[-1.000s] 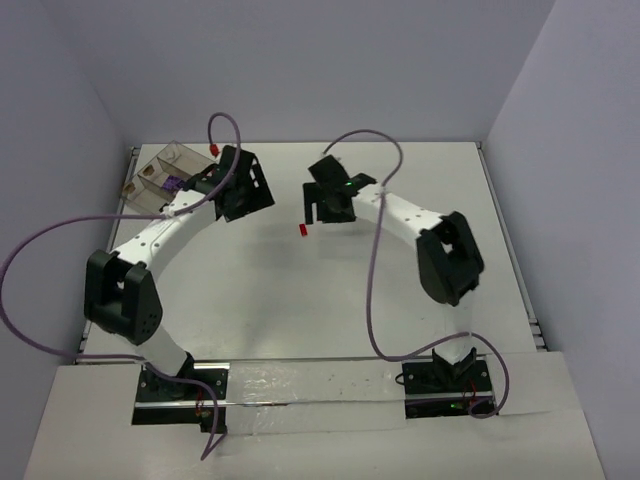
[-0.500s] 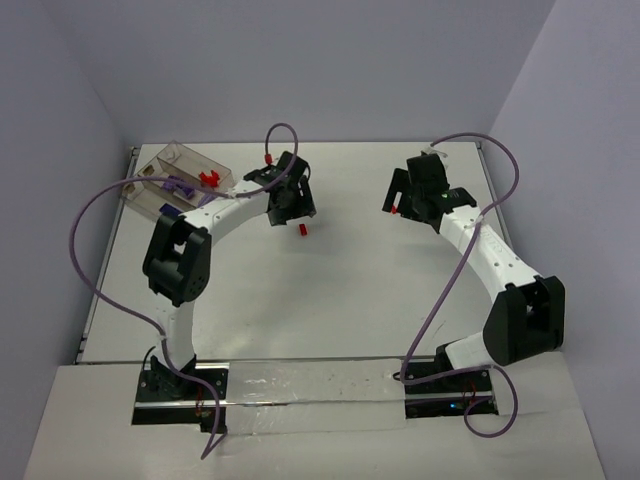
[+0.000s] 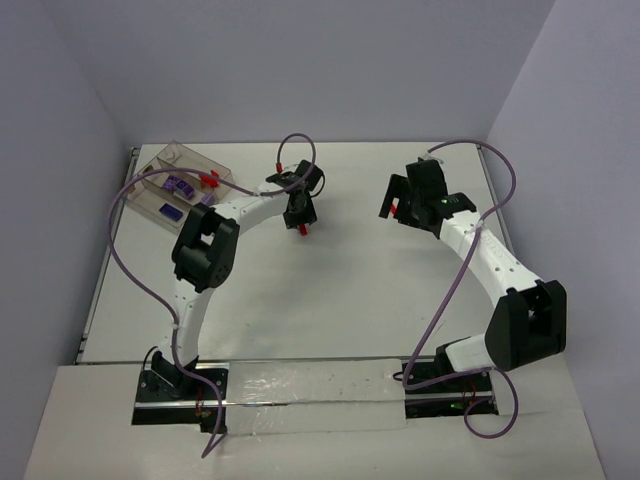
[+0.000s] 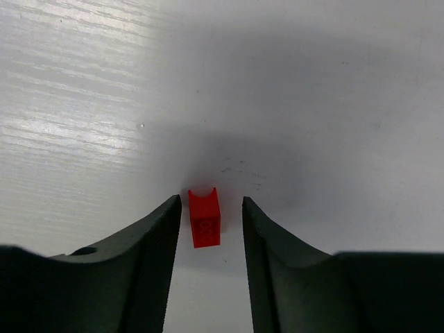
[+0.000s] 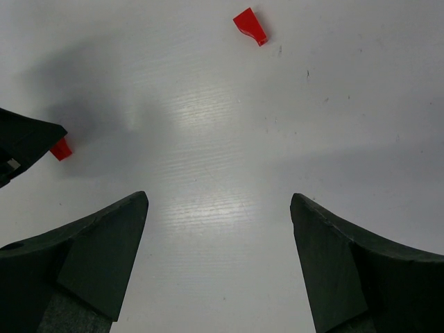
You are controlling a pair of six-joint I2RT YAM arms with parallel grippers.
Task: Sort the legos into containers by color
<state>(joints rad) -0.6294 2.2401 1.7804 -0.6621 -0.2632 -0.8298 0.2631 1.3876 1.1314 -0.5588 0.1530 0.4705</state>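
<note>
Top external: the table (image 3: pixel 330 300) is being worked by both arms. The tray (image 3: pixel 160 160) is sitting at the far-left corner, with purple bricks (image 3: pixel 180 185) and one red piece (image 3: pixel 208 179) already lying in separate compartments. Step in hand, as judged: a pick of a loose red brick (image 3: pixel 299 229) near table centre, well apart from the tray. It is being straddled by the left gripper (image 3: pixel 298 214), which is pointing down over it.

Left wrist: the left gripper (image 4: pixel 211 205) is being held partly open, jaws only a little wider than the red brick (image 4: pixel 205 218). The brick is lying on the table between the fingers, closer to the finger on the picture's left. A thin gap is showing on each side, so nothing is being gripped yet.

Next move, as judged: the jaws are to be closed squarely on the brick, then it is to be lifted and carried to the compartment with the red piece. Small part, so slip or twist on closing is being flagged as the risk.

Right wrist: the right gripper (image 5: pixel 218 200) is being held wide open and empty above the table. A second red piece (image 5: pixel 250 26) is lying ahead of it, untouched; likely the next pick.
</note>
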